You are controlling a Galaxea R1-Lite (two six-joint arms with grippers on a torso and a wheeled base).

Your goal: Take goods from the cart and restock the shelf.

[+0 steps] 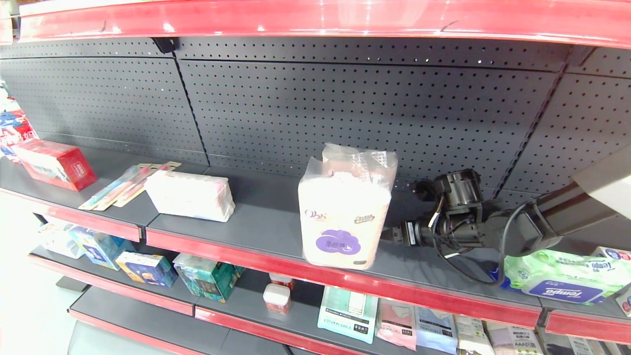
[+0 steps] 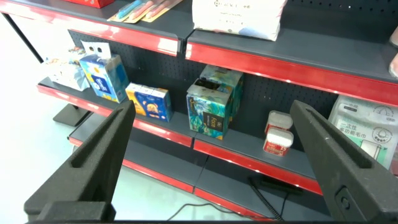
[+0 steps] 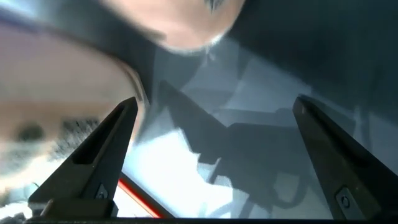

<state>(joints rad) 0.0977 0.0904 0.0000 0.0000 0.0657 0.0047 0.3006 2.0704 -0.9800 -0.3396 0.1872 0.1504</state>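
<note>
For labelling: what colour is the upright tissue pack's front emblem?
Purple, on the white plastic-wrapped tissue pack; head view.

The tissue pack (image 3: 50, 106) beside my right pincer (image 3: 214, 109) is a blur. Packs (image 1: 10, 128) at the shelf's (image 1: 266, 217) left end are cut off.

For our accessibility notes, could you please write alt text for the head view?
A tall pack of toilet paper stands near the front edge of a shelf, with the robot's right pincer beside it. Farther left lie a white tissue pack, toothbrushes and a red box; wet wipes sit at the right.
</note>
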